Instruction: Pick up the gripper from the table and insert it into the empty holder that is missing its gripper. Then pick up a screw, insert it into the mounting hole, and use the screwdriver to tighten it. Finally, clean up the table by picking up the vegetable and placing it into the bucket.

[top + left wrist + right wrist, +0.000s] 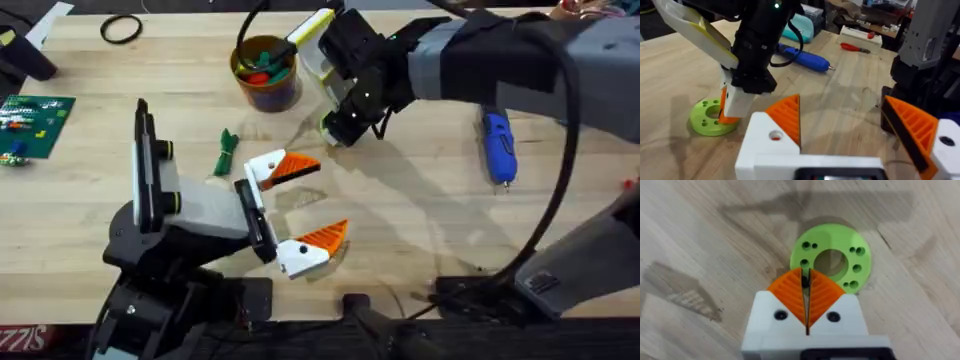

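Note:
My right gripper (805, 280) is shut, its orange pads holding nothing just above a lime-green disc with holes (832, 255) lying on the table (420, 210). The same gripper (730, 107) hovers over the disc (707, 120) in the left wrist view. My left gripper (332, 197) stands open and empty near the front middle. The dark green vegetable (226, 152) lies left of it. The bucket (266, 72) stands at the back centre. The blue screwdriver (498, 147) lies at the right. The loose gripper piece and the holder are out of view.
A green circuit board (30, 120) lies at the left edge and a black ring (120, 30) at the back left. A teal pouch (800, 27) and a white box (860, 37) sit beyond the screwdriver (802, 56).

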